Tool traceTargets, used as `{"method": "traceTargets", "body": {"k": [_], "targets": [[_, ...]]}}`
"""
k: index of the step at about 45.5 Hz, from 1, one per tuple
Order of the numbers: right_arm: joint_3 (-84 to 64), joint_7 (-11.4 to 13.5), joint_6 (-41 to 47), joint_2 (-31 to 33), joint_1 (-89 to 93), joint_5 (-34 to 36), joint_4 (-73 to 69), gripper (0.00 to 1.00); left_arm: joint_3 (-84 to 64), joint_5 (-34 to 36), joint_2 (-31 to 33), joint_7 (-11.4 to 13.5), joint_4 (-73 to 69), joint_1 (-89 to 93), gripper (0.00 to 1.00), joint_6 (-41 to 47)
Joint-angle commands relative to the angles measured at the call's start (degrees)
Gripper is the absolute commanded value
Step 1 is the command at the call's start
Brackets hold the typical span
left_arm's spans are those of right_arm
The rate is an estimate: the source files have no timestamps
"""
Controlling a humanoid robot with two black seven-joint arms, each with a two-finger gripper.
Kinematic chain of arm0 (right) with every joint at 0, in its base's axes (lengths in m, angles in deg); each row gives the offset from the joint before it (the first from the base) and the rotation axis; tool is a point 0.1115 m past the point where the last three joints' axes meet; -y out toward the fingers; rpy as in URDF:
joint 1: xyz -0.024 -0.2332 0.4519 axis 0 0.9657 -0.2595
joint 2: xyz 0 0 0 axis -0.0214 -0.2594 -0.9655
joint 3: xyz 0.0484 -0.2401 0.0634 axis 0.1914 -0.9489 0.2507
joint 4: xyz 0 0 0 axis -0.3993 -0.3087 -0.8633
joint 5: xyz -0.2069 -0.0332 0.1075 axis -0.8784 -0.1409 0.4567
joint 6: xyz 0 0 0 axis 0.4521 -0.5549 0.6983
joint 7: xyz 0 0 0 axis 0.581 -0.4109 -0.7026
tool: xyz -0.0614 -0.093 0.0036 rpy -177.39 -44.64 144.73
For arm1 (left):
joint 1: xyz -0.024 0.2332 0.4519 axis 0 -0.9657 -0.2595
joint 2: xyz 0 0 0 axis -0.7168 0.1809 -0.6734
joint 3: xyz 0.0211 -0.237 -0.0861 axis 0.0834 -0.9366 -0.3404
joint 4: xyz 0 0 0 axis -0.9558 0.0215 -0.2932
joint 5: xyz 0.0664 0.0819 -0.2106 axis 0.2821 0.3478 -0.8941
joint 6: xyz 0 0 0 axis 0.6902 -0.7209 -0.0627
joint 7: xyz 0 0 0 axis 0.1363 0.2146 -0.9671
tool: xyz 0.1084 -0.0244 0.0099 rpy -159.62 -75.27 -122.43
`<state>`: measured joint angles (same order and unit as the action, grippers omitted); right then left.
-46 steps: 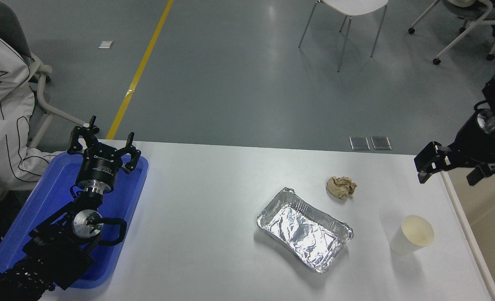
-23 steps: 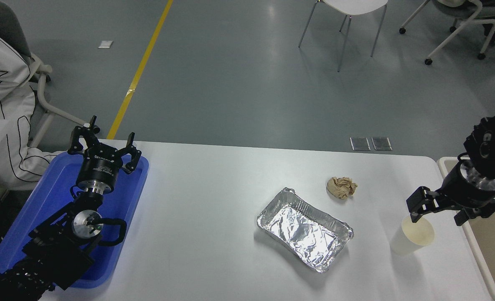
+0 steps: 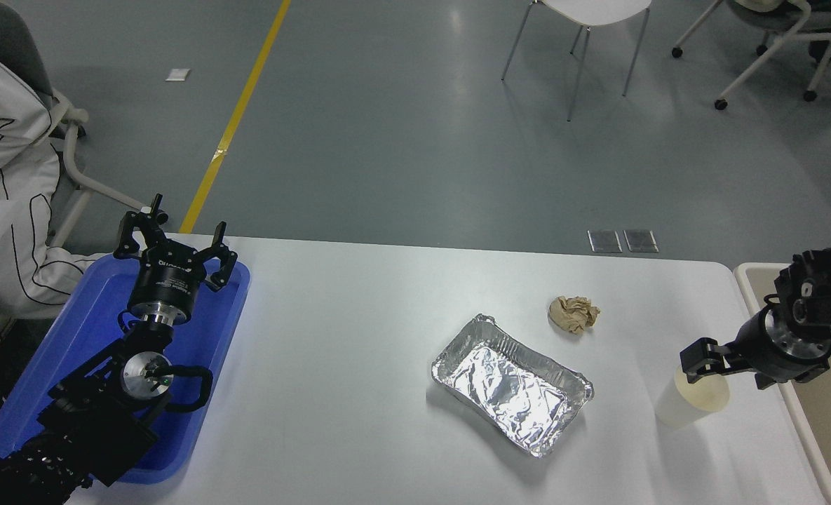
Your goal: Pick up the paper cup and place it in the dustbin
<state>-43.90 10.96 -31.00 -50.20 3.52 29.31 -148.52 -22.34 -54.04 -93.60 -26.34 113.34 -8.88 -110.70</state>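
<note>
Cup count is one: paper cup (image 3: 688,403) upright under right gripper (image 3: 727,365) (grip cannot be told), one dustbin (image 3: 752,280) beside.

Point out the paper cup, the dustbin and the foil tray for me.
paper cup (image 3: 676,409), head view, outer side wall.
dustbin (image 3: 747,278), head view, white rim at its far corner.
foil tray (image 3: 457,341), head view, crinkled far-left rim.

1. One paper cup (image 3: 688,403) is counted on the bench (image 3: 359,365).
2. One crumpled brown paper ball (image 3: 573,313) is counted.
3. One crinkled silver foil tray (image 3: 511,384) is counted.
4. One blue plastic tray (image 3: 57,365) is counted at the bench's left end.
5. One beige dustbin (image 3: 818,421) is counted at the right edge.
6. Two black pincers are counted: the left pincer (image 3: 174,242) and the right pincer (image 3: 699,359).
7. Two chairs are counted on the floor beyond: a white chair (image 3: 583,28) and a wheeled chair (image 3: 773,35).
</note>
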Motion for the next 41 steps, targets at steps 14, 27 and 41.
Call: {"method": "traceTargets", "body": {"k": [14, 27, 41], "targets": [[1.1, 0.0, -3.3, -0.7, 6.5, -0.1, 5.2, 0.88, 0.1, 0.0, 0.0, 0.0, 0.0, 0.0, 1.0, 0.0], [1.6, 0.0, -2.6, -0.7, 6.4, 0.6, 4.6, 0.27, 0.0, 0.0, 0.0, 0.0, 0.0, 0.0, 1.0, 0.0], [2.7, -0.2, 2.9, -0.3, 5.6, 1.2, 3.5, 0.0, 0.0, 0.0, -0.1, 0.0, 0.0, 0.0, 1.0, 0.0]]}}
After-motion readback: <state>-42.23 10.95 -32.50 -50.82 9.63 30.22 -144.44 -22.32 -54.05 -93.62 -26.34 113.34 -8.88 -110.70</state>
